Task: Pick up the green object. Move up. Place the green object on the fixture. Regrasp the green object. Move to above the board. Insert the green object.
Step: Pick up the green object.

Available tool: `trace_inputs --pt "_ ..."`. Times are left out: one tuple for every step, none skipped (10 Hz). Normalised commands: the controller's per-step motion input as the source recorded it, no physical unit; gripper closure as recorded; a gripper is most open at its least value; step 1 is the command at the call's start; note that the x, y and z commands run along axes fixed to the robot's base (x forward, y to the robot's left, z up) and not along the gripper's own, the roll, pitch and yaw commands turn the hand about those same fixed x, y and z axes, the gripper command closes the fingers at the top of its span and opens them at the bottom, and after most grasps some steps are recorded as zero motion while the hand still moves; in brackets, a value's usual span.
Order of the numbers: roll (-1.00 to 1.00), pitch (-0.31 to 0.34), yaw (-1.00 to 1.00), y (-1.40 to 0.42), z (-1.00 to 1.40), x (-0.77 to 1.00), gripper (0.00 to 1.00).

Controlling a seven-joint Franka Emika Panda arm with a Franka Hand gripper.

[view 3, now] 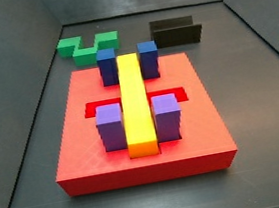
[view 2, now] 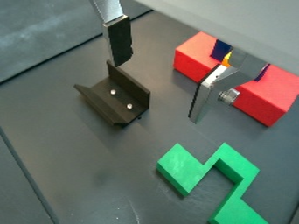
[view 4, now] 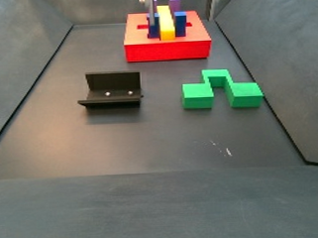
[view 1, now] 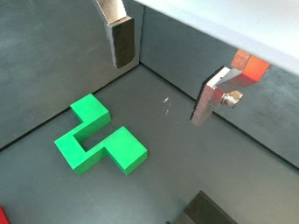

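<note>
The green object [view 1: 100,140] [view 2: 211,175] lies flat on the dark floor, a stepped bright green piece, also seen in both side views [view 3: 88,46] [view 4: 220,89]. My gripper [view 1: 166,74] [view 2: 163,70] hangs open above the floor with nothing between its fingers. The fixture [view 2: 117,98] [view 3: 175,31] [view 4: 111,90], a black L-shaped bracket, stands beside the green piece and below one finger [view 2: 117,39]. The red board [view 3: 139,126] [view 4: 169,39] [view 2: 197,54] carries a yellow bar [view 3: 134,102] with blue and purple blocks.
Dark walls [view 3: 13,57] enclose the floor on all sides. The board fills much of one end. A small white scuff [view 4: 219,145] marks the floor near the green piece. A wall corner [view 1: 146,61] runs close behind the fingers.
</note>
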Motion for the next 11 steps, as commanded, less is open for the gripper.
trace_inputs --pt "0.0 -0.047 0.0 -0.3 -0.35 -0.02 0.0" --pt "0.16 -0.124 0.0 -0.71 -0.74 -0.21 0.0" --pt "0.21 -0.129 0.0 -0.82 -0.87 -0.25 0.0" --pt "0.21 -0.1 0.0 -0.77 -0.91 -0.31 0.0" --pt "0.2 -0.084 0.0 -0.52 -0.92 -0.41 0.0" --pt "0.19 -0.081 0.0 -0.38 -0.93 -0.46 0.0" --pt "0.21 -0.076 0.0 -0.25 -0.85 -0.49 0.0" --pt "0.23 -0.064 -0.01 -0.16 -0.81 -0.49 0.0" --pt "0.23 -0.063 -0.01 -0.18 -0.81 -0.46 0.0" --pt "0.25 -0.051 -0.02 -0.17 -0.8 -0.39 0.0" --pt "0.19 -0.05 -0.01 -0.11 -0.72 -0.21 0.0"
